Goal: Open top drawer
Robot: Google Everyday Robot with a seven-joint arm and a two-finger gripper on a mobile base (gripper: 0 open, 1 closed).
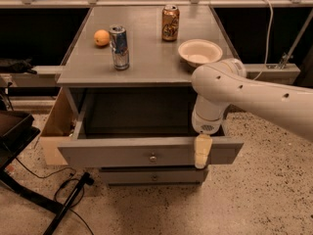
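Top drawer (112,153) sits far out from under the tabletop (146,62), so its grey inside shows. The end effector (203,152) hangs over the front's top edge, right of the knob (153,157), likely to pull it; its fingers are fully apart.
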